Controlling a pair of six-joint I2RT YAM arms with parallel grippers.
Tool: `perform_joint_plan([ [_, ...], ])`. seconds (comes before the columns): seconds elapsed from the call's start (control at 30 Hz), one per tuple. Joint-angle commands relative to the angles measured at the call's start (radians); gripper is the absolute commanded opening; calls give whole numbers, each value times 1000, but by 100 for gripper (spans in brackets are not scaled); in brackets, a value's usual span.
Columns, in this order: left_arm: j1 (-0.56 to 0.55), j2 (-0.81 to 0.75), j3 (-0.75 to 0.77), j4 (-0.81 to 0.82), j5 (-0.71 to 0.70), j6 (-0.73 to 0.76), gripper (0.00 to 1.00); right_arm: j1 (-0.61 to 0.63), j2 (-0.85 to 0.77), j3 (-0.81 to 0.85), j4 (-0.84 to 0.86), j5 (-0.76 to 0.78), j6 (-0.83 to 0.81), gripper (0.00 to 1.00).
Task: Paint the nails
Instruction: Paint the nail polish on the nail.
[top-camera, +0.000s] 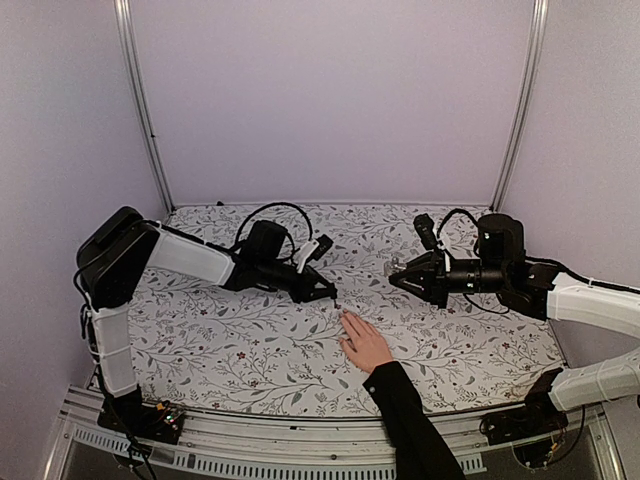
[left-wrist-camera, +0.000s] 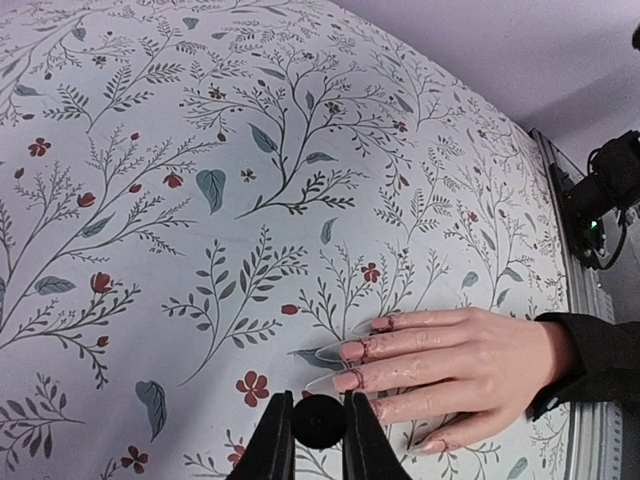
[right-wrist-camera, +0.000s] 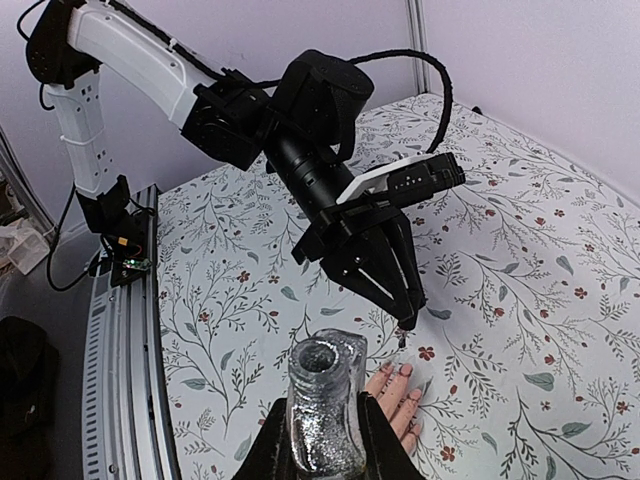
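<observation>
Nearest the right wrist camera, a small uncapped glass bottle with a glittery neck (right-wrist-camera: 322, 375) stands upright, grasped between the fingers of the right gripper (right-wrist-camera: 322, 450), which holds it above the table, beyond the light-skinned human hand in a black sleeve (left-wrist-camera: 470, 365) and apart from it; the left gripper (left-wrist-camera: 318, 450) is clenched on a round black brush cap (left-wrist-camera: 318, 420), poised just past that hand's fingertips; the hand lies flat, palm down, on the white floral-print tablecloth (left-wrist-camera: 200, 150); the nails (left-wrist-camera: 350, 352) look pinkish, with reddish smears at their edges and long clear tips, so some coating may be on, though which nails are finished I cannot tell; opening and dipping appear done; brushing seems under way, with recapping left.
</observation>
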Motion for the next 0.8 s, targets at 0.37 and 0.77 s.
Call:
perform_joint_plan([
  [0.37,-35,-51,-30,24,61,41,0,-7,-25,-9,21,-13,7,0],
  [0.77,-51,-9,-6,3,49,35,0,-7,-23,-10,22,-12,7,0],
])
